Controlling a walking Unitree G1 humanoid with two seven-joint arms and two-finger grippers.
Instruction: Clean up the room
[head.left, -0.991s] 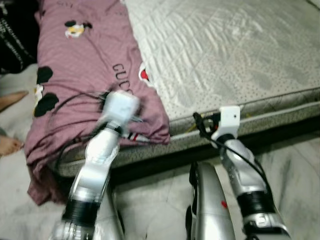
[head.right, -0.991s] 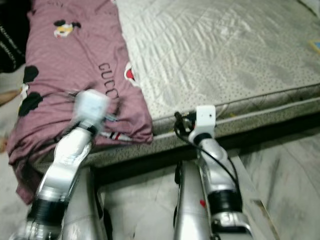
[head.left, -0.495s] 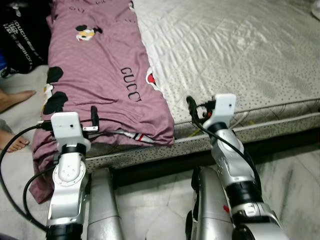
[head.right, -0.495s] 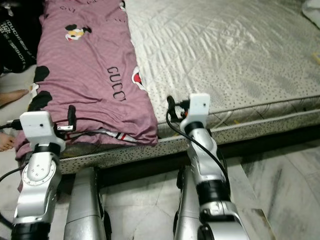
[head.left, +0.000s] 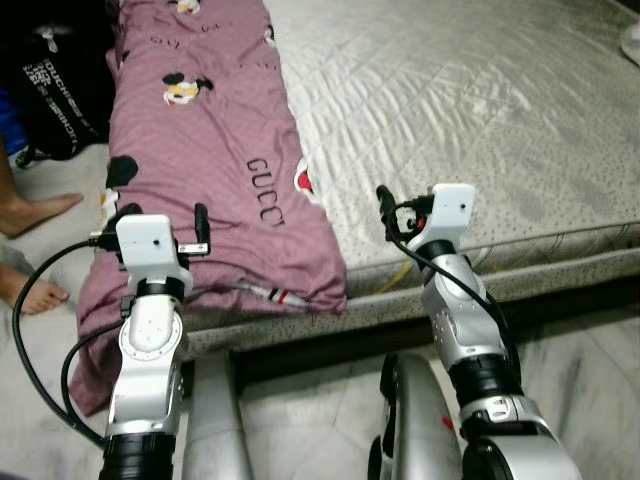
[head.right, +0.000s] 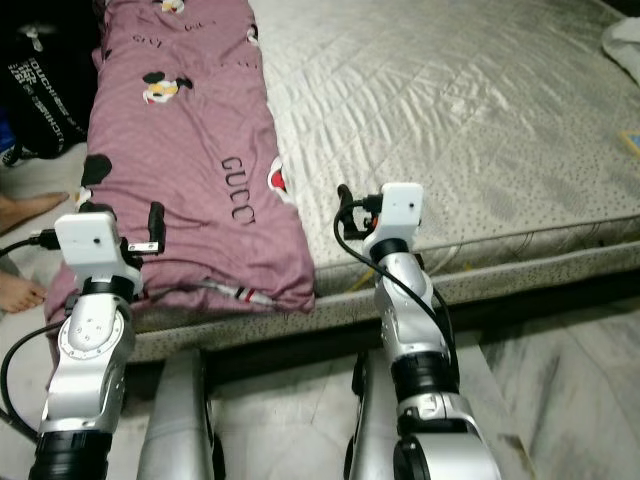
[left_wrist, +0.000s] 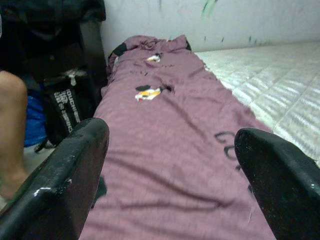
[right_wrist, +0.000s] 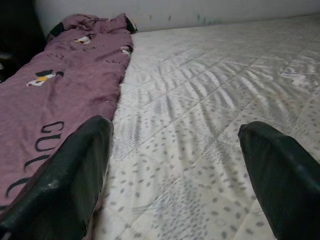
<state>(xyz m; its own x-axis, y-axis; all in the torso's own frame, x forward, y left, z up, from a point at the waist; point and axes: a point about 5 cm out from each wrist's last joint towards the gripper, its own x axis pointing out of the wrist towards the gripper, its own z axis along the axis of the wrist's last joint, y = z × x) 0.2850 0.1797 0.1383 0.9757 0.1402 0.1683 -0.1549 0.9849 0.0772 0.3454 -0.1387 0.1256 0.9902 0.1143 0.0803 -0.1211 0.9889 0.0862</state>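
A mauve blanket (head.left: 210, 150) printed with cartoon mice and black letters lies folded lengthwise along the left side of a grey quilted mattress (head.left: 470, 110). Its near end droops over the mattress's front edge. My left gripper (head.left: 160, 215) hovers over that near end, open, with the blanket (left_wrist: 170, 130) stretching away between its fingers (left_wrist: 65, 185) and nothing held. My right gripper (head.left: 420, 200) hangs above the bare mattress (right_wrist: 200, 125) near its front edge, just right of the blanket. It is open too, with nothing between its fingers (right_wrist: 60, 175).
A person's bare feet (head.left: 35, 210) rest on the floor left of the bed, beside a black bag (head.left: 60, 90). White cloth (head.right: 622, 40) and a small coloured item (head.right: 630, 140) lie at the mattress's far right. Marble floor (head.left: 590, 350) runs along the bed's front.
My left arm swung from over the blanket's middle toward its near left part. The view has shifted, bringing more of the bed's far end into sight.
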